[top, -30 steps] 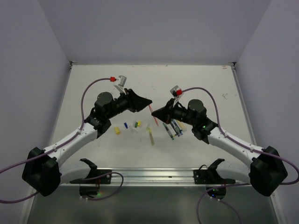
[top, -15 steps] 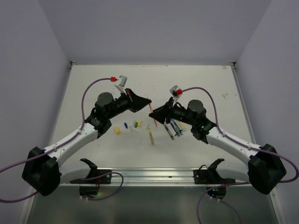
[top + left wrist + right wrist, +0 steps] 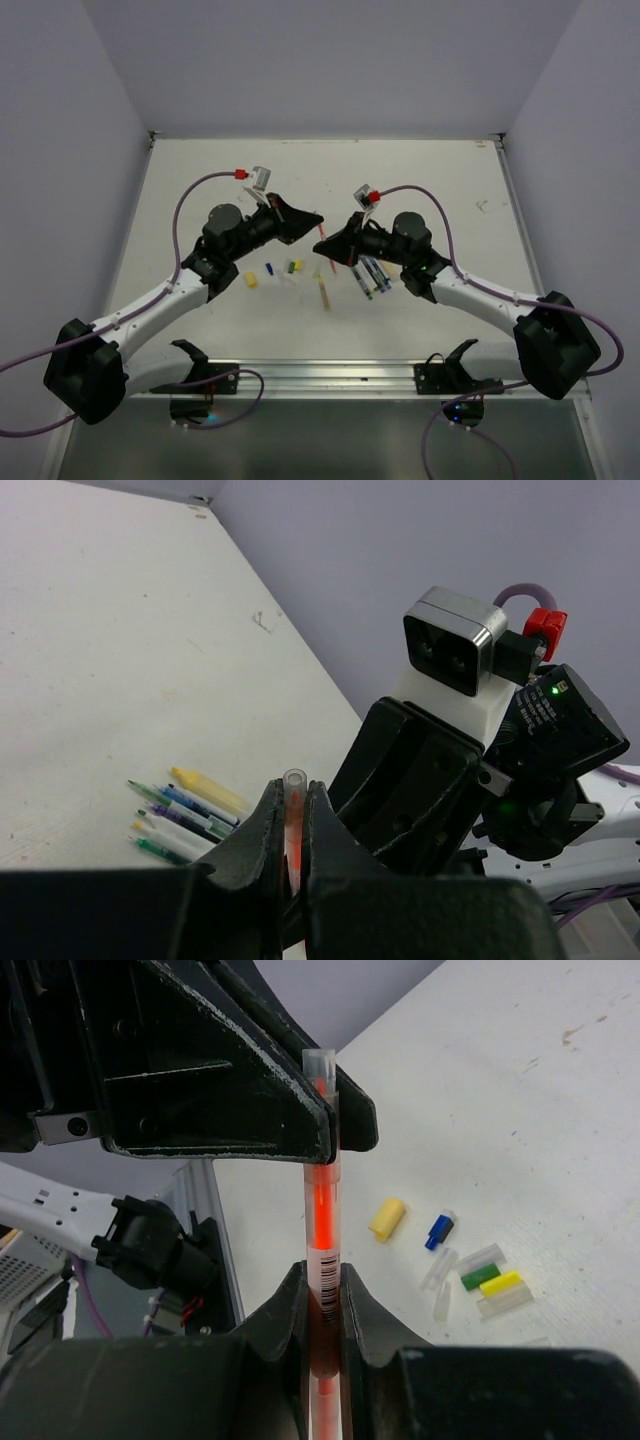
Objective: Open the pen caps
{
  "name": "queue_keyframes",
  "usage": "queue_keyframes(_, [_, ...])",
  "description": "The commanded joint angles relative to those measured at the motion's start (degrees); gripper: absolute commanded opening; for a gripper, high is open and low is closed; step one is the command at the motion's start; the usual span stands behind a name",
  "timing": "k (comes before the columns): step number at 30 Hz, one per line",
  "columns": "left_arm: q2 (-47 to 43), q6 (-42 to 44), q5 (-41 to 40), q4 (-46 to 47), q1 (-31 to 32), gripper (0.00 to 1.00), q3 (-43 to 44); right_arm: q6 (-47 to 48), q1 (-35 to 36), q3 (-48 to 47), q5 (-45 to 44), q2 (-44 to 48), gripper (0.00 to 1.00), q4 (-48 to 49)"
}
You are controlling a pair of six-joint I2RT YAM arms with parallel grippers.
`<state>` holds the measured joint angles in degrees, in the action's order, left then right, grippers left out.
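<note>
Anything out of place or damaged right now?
Nothing damaged or spilled. The left gripper and right gripper share the orange pen; only one yellowish pen lies apart from the pen bundle.

— What is the orange-red pen (image 3: 322, 1210) made of?
— Clear, glossy plastic, smooth to look at. The left gripper (image 3: 292, 815) has fingers (image 3: 230, 1080) of matt black plastic, worn pale along the edges.
— And the table (image 3: 420, 180)?
— Matt white, lightly scuffed; the loose pen caps (image 3: 386, 1219) on it look like smooth, shiny plastic
</note>
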<state>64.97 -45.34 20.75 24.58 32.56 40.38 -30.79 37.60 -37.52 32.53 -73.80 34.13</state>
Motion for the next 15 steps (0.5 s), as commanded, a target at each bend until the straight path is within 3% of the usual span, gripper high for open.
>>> queue_keyframes(1, [-0.5, 3.0, -8.6, 2.8, 0.1, 0.0, -0.7, 3.0, 0.3, 0.0, -3.4, 3.2, 0.0, -4.2])
queue_keyframes(6, [-0.7, 4.6, -24.1, 3.1, 2.0, 0.0, -0.3, 10.2, 1.3, 0.8, -17.9, 6.5, 0.0, -19.9])
queue_keyframes(10, [-0.1, 4.6, -36.3, 8.4, 6.5, 0.0, 0.4, 8.8, 2.0, 2.9, -24.7, 7.4, 0.0, -23.4])
queue_keyframes(15, [-0.3, -0.4, -42.8, 12.9, 7.2, 0.0, -0.5, 7.2, 2.3, 6.0, -26.2, 8.7, 0.0, -23.2])
